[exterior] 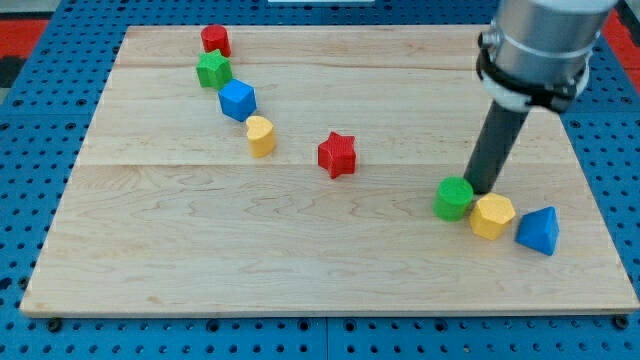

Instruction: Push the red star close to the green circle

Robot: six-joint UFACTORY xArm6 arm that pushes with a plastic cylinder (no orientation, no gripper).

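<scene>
The red star [337, 154] lies near the middle of the wooden board [300, 270]. The green circle [453, 198] sits to its right, lower down, well apart from it. My tip [480, 190] stands just right of and behind the green circle, close to or touching it, and just above the yellow hexagon [492, 215]. The dark rod rises from there to the arm at the view's top right.
A blue triangle [539, 230] lies right of the yellow hexagon. At the upper left runs a diagonal row: a red block [215, 40], a green star [213, 70], a blue cube [238, 99] and a yellow block [260, 135].
</scene>
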